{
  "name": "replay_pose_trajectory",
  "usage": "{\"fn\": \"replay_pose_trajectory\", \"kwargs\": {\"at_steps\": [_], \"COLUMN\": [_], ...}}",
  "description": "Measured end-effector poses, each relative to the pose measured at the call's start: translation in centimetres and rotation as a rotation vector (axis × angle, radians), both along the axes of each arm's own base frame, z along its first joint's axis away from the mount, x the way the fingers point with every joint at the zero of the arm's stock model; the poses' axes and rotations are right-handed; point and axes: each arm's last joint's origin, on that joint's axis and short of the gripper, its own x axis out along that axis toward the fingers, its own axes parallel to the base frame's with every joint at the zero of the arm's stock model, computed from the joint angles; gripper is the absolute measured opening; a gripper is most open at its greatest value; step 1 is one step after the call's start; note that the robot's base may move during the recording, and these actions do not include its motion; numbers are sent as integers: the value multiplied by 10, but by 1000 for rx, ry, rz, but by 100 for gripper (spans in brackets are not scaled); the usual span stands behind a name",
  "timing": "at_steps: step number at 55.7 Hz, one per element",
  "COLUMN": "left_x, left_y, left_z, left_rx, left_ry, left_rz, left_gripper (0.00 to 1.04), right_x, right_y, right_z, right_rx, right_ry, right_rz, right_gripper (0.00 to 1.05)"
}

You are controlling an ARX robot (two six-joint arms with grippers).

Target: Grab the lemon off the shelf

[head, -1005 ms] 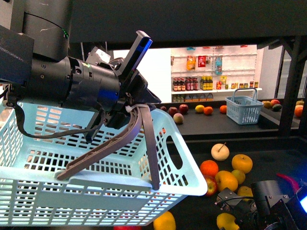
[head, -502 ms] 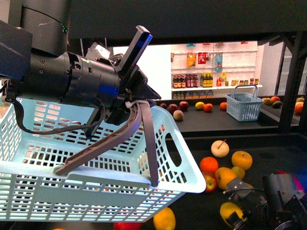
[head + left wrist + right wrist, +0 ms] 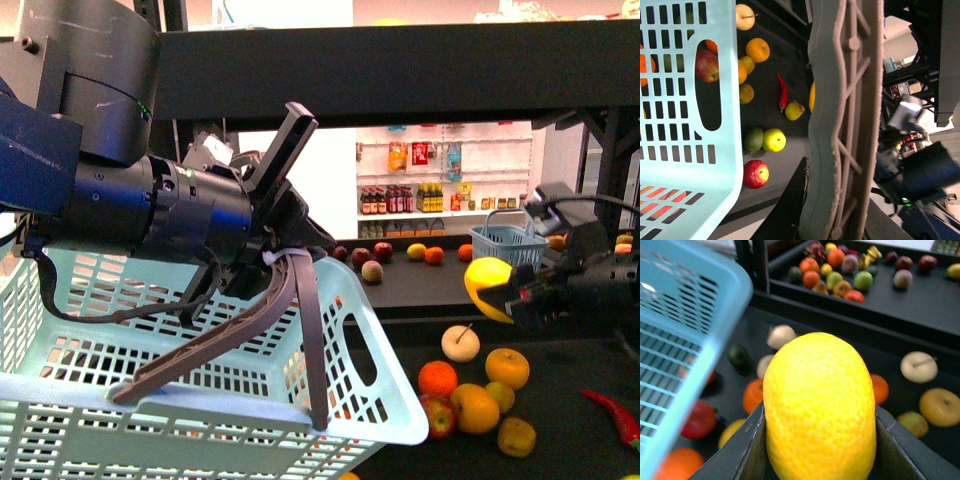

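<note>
Fingers of our right gripper (image 3: 511, 293) clamped the bright yellow oval lemon (image 3: 486, 281) above the black metal shelf (image 3: 585, 345); our left gripper (image 3: 275, 258) clutched the pale-blue plastic basket (image 3: 150, 395) to receive it.

No text, brand or number is readable anywhere, because the labels on the bottles (image 3: 386, 176) of the far white shelves (image 3: 500, 150) are too small.

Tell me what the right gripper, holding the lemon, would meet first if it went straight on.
Probably the light blue basket, which the right gripper with its lemon points toward in the front view. Depth is unclear; the wrist view puts the basket off to one side.
</note>
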Motion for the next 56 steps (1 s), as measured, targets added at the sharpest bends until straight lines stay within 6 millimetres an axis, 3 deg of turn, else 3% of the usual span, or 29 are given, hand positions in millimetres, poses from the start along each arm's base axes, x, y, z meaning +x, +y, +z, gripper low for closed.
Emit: {"fn": "replay_pose_trajectory", "kwargs": {"at_steps": [6, 12, 30, 53, 56], "left_x": [0, 0, 0, 0, 0], "left_y": [0, 0, 0, 0, 0], "left_z": [0, 0, 0, 0, 0], "left_rx": [0, 0, 0, 0, 0], "left_ry": [0, 0, 0, 0, 0], "left_rz": [-1, 0, 0, 0, 0], "left_gripper": [11, 11, 11, 11, 11], "right_x": [-9, -17, -38, -30, -29], "right_y": [21, 44, 114, 133, 134], "right_z": [23, 29, 1, -47, -49], "right_rx": [42, 77, 75, 57, 74], "right_ry": [-13, 10, 101, 192, 197], "right_rz": [55, 114, 248, 219, 221], "right_gripper": [49, 49, 49, 49, 58]}}
